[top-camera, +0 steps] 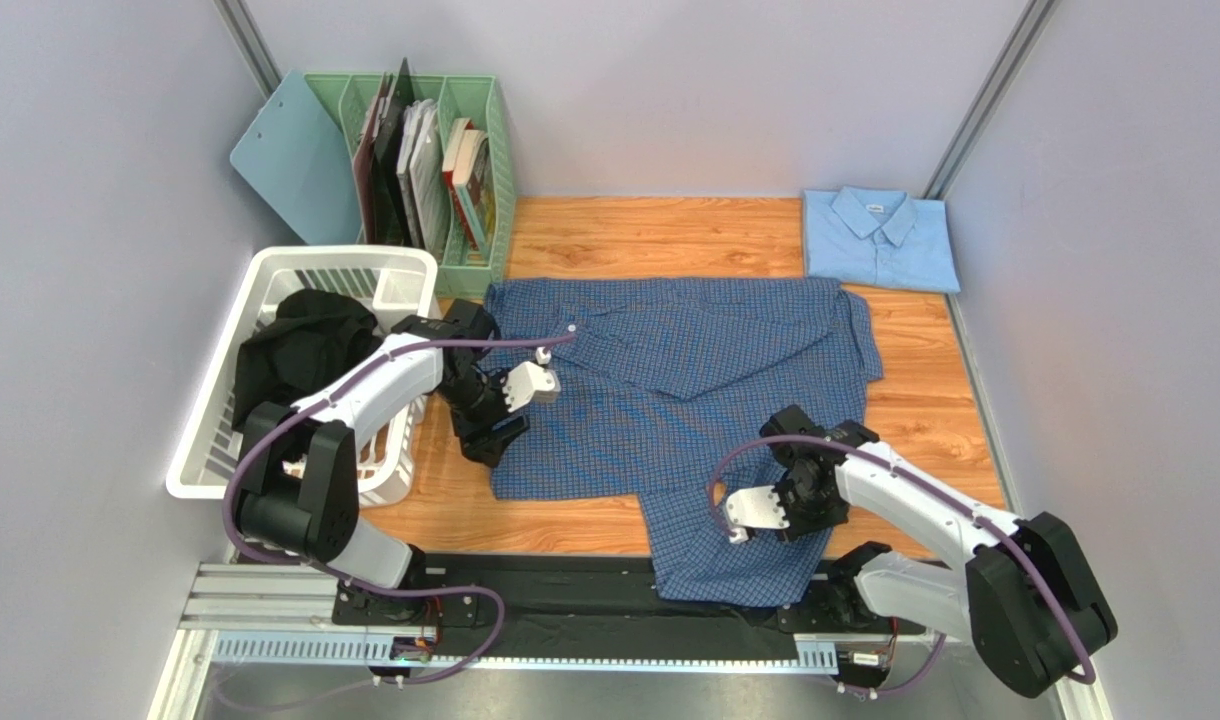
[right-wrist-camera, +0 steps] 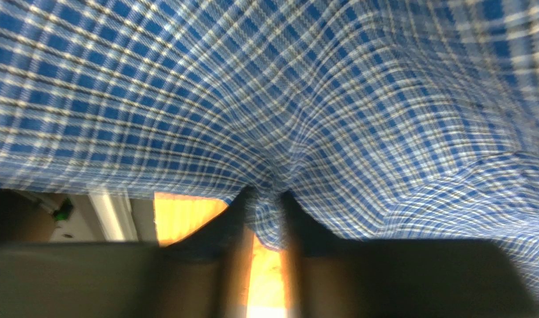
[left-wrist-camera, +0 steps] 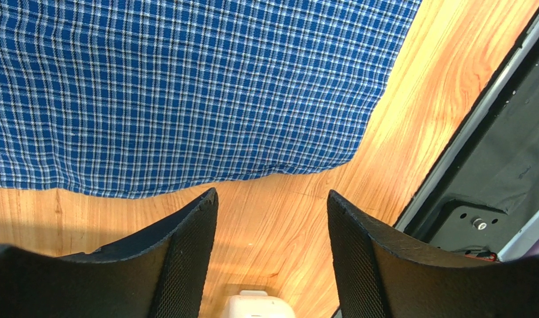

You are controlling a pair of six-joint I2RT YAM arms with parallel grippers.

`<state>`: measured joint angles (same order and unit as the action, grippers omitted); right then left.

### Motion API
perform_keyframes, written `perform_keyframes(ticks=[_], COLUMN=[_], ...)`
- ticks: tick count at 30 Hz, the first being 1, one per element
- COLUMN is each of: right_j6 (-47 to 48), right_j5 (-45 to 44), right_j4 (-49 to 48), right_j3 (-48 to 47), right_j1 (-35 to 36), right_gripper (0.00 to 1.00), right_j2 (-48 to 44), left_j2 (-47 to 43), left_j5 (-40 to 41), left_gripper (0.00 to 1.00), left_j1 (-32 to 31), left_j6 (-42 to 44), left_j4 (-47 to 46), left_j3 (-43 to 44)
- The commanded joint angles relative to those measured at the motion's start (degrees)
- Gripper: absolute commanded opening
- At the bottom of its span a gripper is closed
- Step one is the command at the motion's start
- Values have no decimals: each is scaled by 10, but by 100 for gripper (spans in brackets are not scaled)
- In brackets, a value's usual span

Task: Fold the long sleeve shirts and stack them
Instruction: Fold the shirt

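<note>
Roughly, the checked shirt (top-camera: 676, 375) stretches left-right, one part trailing nearward.

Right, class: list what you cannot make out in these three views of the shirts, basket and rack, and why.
Top view: the dark cloth in the white basket is bunched, partly behind the left arm; its kind is unclear.
Top view: titles in the green rack are too small.
Right wrist view: blur smears the right gripper on the checked shirt.
Left wrist view: the frame cuts off the checked shirt.
</note>
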<state>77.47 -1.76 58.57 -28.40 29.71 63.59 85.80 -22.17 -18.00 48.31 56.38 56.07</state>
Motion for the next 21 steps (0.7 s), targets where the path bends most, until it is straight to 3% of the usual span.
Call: perform_keyframes(ticks=[1,3,8,14,21], right_j6=[3,-8,-26,-59,-81], right_j5=[8,4,9,43,47], right_j4=[-34,-21,49,96,110], right_j3=[11,5,-41,-82,-104], right_j1=[8,9,7,4,-3], right_gripper=[10,0,0,0,0], right_j2=[7,2,-50,-68,-66], left_j2=[6,1,-34,-59,-117], left_j5=[-8,-9,-23,14,59], left_gripper=[66,65,62,57,59], left_j1=[1,1,0,-7,-70], left_j6=[13,17,64,101,122], left_j4=[-4,-4,35,33,-5], left_j3=[15,11,-14,-64,-133])
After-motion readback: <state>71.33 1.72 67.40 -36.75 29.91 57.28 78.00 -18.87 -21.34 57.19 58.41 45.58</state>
